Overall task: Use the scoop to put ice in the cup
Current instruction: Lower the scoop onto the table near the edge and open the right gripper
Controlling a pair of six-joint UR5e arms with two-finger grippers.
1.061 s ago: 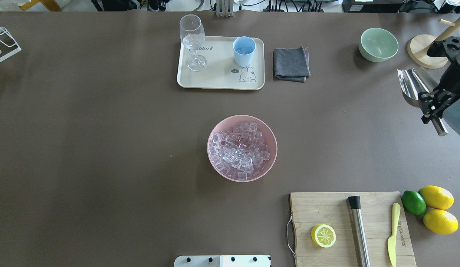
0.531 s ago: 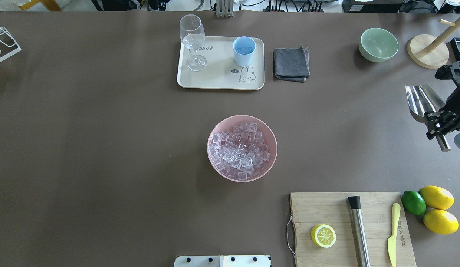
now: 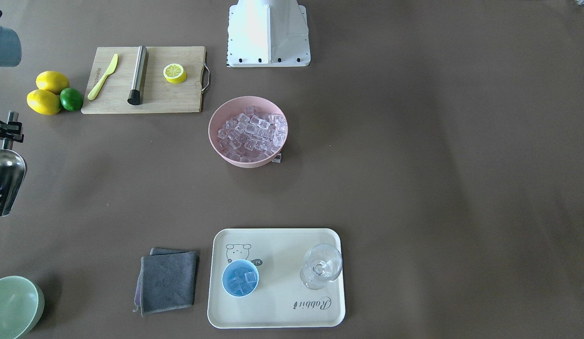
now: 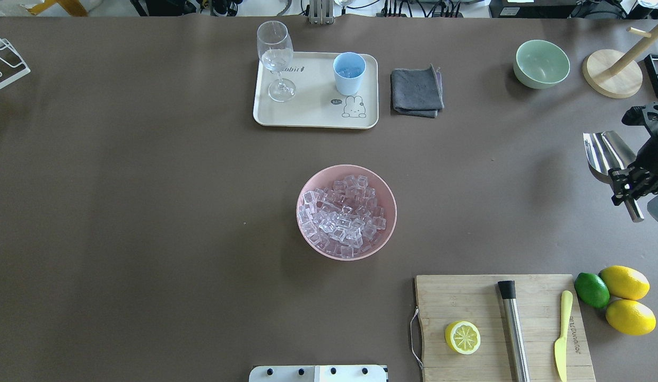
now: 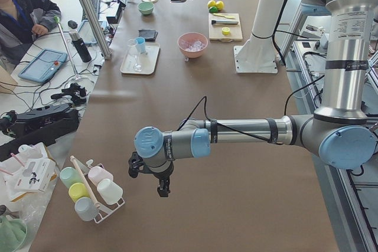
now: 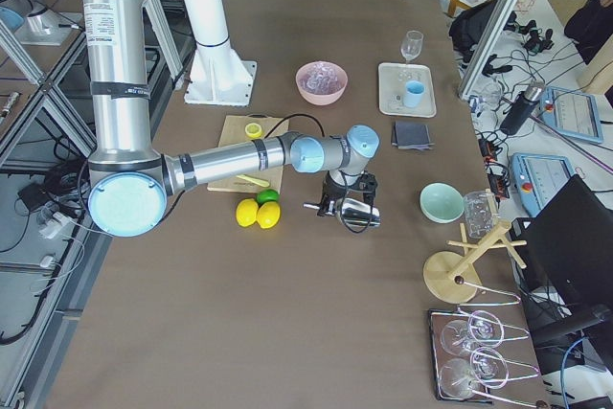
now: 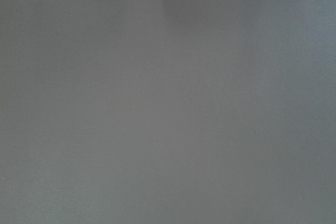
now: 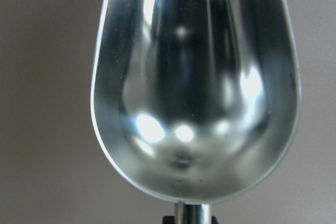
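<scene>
Your right fingers are clamped on the scoop handle, trough empty; left fingers, empty, but open or closed, can't tell.

Right pincer draws the scoop back from the far corner

Over the last second the right pincer, clamped on the handle of the scoop, slides toward the robot's side of the counter and slightly outward, the second step shorter than the first. The round base of the wooden stand is now fully uncovered, and the scoop lies farther from the pale green bowl.
</scene>
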